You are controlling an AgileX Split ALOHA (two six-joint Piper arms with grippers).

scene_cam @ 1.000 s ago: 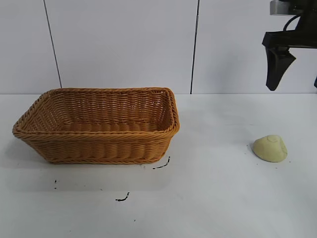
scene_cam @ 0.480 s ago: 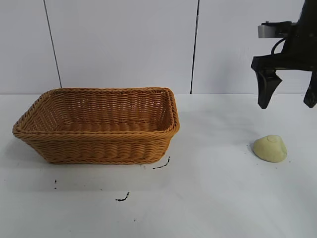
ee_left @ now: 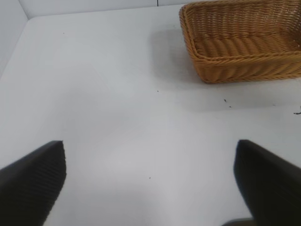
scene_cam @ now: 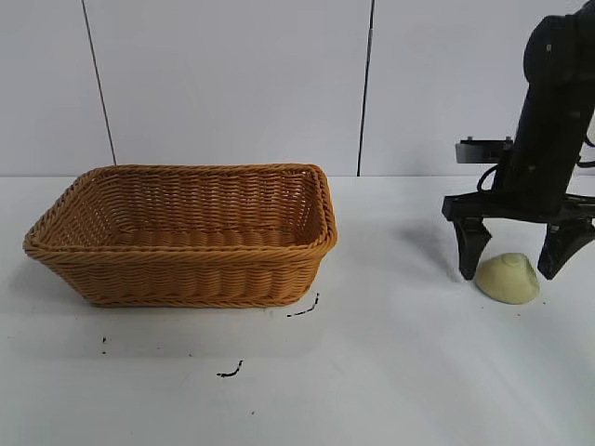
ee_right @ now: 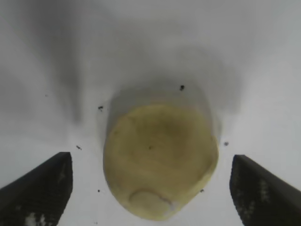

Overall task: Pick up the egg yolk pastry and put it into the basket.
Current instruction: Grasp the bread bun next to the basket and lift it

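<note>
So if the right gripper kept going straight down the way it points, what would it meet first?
Most likely the egg yolk pastry: the right gripper is open and points down with a finger on each side of it. The fingers would reach the table beside it.

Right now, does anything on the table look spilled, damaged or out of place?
Only small things: dark squiggly marks stain the table just in front of the basket, and a few dark specks lie around the egg yolk pastry. The pastry looks intact, sitting between the open right gripper fingers.
</note>
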